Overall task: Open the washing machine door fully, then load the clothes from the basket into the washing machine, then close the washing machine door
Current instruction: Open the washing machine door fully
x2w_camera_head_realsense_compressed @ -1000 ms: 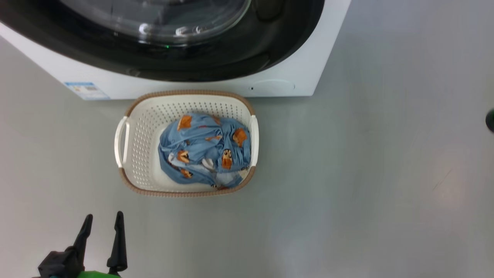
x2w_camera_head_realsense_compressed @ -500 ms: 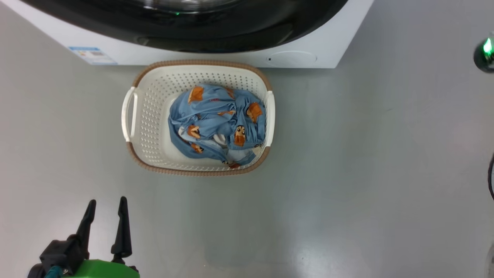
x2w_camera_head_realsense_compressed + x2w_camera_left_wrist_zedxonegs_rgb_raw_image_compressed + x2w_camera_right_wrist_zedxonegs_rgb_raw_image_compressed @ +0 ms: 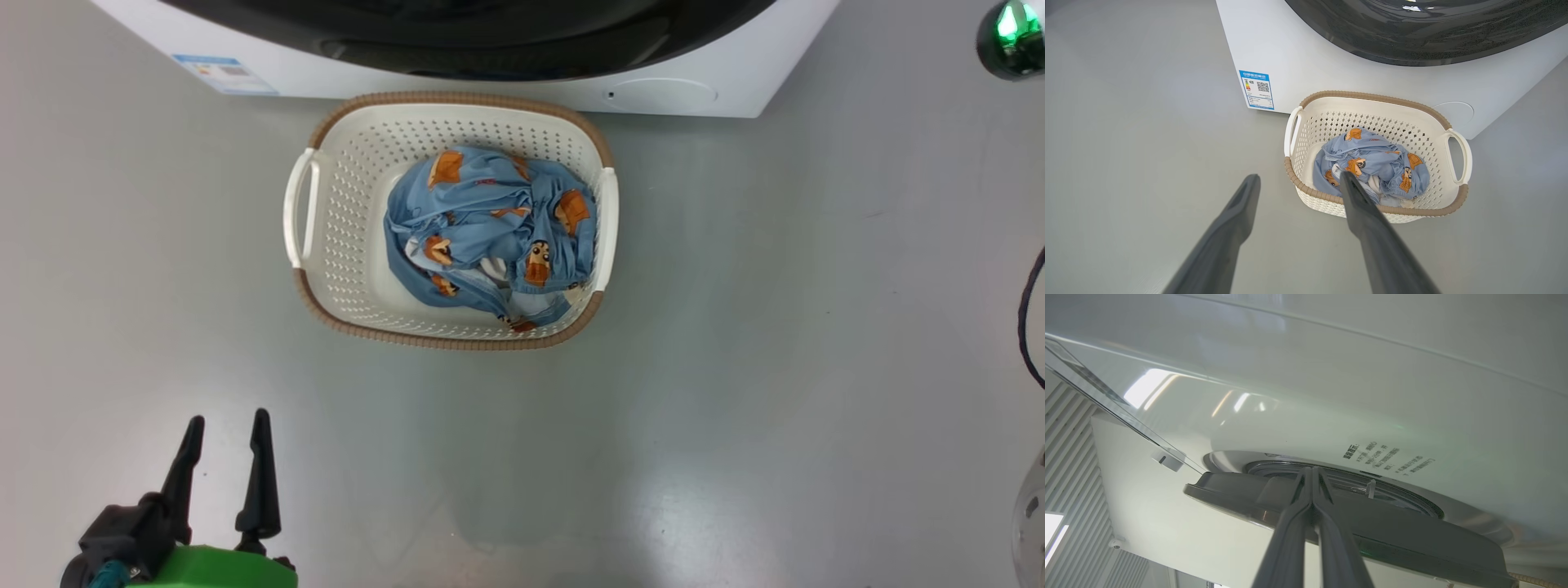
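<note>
washing machine door [image 3: 490, 33]: cut off at top | blue label [image 3: 1256, 90]: print too small

Blue QR-code label [image 3: 1256, 90] on the washing machine [image 3: 1331, 69], wording too small

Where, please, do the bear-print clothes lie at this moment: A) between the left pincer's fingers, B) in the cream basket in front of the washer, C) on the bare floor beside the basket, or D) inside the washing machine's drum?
B: the light blue bear-print clothes lie bunched inside the basket, which stands on the floor before the washing machine; the open left pincer holds nothing.
</note>
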Motion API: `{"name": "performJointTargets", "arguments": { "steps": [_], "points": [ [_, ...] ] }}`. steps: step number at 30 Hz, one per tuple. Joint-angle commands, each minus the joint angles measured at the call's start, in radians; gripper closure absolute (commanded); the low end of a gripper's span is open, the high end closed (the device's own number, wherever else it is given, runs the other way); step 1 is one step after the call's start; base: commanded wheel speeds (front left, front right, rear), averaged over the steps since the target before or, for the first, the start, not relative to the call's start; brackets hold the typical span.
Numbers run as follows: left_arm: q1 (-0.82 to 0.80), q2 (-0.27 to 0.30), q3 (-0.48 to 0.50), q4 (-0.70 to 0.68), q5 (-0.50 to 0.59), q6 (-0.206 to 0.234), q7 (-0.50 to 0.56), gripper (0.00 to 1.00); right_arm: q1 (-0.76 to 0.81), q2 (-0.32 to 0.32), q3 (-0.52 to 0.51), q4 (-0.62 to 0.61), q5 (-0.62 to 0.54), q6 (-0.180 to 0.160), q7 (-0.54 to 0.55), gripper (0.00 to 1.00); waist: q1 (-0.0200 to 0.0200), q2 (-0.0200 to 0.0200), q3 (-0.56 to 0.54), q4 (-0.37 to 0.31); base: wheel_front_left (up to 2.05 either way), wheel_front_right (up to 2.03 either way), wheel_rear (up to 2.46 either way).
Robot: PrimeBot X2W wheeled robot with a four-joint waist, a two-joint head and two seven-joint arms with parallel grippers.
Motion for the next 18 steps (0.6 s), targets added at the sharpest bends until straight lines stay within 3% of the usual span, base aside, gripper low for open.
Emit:
{"name": "performJointTargets", "arguments": {
  "steps": [1,18],
  "points": [
    [0.006,0.019,0.032,-0.027,-0.011,-0.003,-0.012,0.0,-0.026,0.014,0.019,-0.035,-0.002,-0.001,0.01,1.0,-0.0001,0.0,0.007,0.009,0.0,0.0,0.0],
    [0.041,0.019,0.005,-0.069,-0.053,0.012,-0.012,0.0,-0.085,0.034,0.016,-0.031,0.002,-0.001,0.058,1.0,-0.0001,0.0,0.062,0.067,0.0,0.0,0.0]
  ]
}}
